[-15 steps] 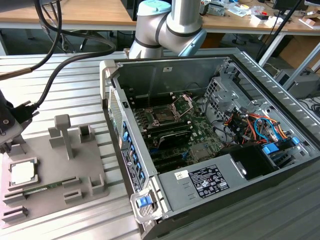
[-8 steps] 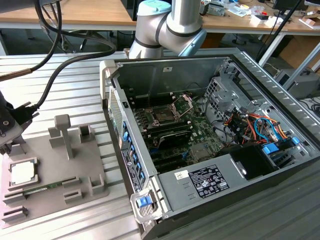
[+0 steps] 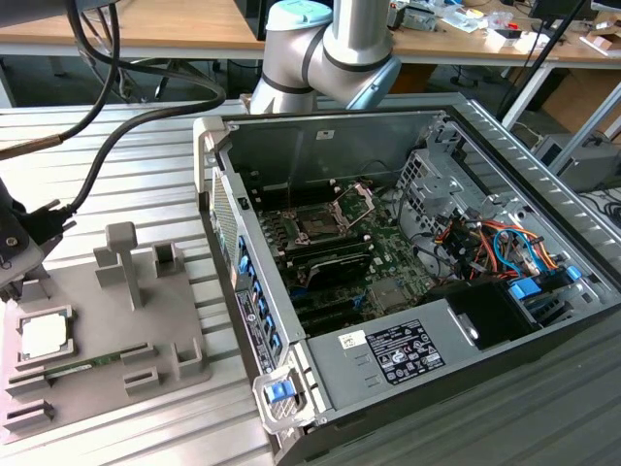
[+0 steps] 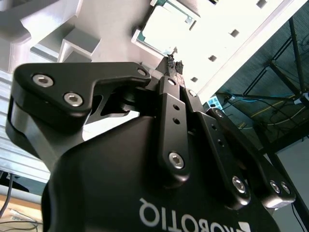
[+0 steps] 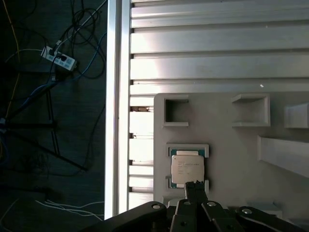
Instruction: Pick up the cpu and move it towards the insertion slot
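Now tool (image 5: 194, 183) nr cpu (image 5: 187, 165)

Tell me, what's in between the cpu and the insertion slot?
In the exterior view, the grey tray's upright posts and the open computer case's side wall stand between the cpu and the insertion slot.

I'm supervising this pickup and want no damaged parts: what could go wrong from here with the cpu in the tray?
1. The gripper hangs over the edge of the cpu with jaws looking shut; descending like this could press on the chip or tilt it in the grey tray.
2. The insertion slot lies deep inside the computer case, its plate raised; a carried chip might clip the wall or plate.
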